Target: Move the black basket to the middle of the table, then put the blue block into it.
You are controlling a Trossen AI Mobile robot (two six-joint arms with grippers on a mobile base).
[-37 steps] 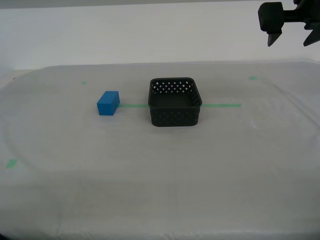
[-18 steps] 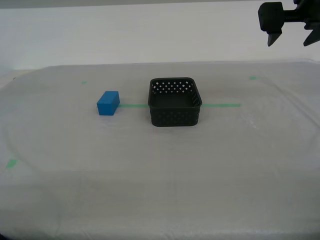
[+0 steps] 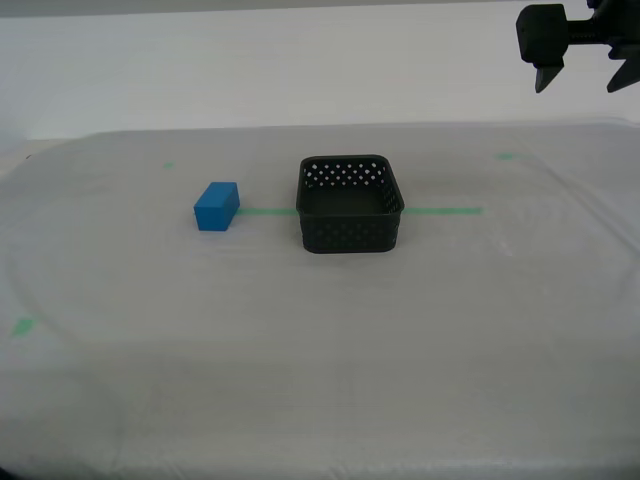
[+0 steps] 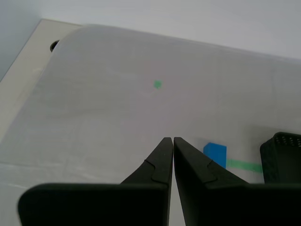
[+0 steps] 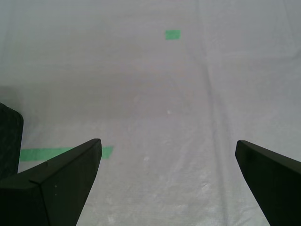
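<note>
The black basket [image 3: 350, 204] stands upright near the middle of the table [image 3: 320, 340], on the green tape line. To its side, toward the exterior view's left, lies the blue block [image 3: 216, 205], apart from the basket. My first gripper [image 3: 580, 85] hangs open and empty high at the exterior view's upper right, far from both. Its wrist view shows the open first gripper [image 5: 168, 141] over bare cloth, with a sliver of the basket [image 5: 9, 141] at the frame edge. My second gripper [image 4: 172, 139] is shut and empty above the cloth, short of the blue block [image 4: 215, 154] and the basket [image 4: 282, 157]. It does not show in the exterior view.
A thin green tape line [image 3: 440, 211] runs across the cloth under the basket. Small green marks sit at the far side [image 3: 505, 155], [image 3: 168, 165] and near the exterior view's left edge [image 3: 22, 325]. A white wall rises behind the table.
</note>
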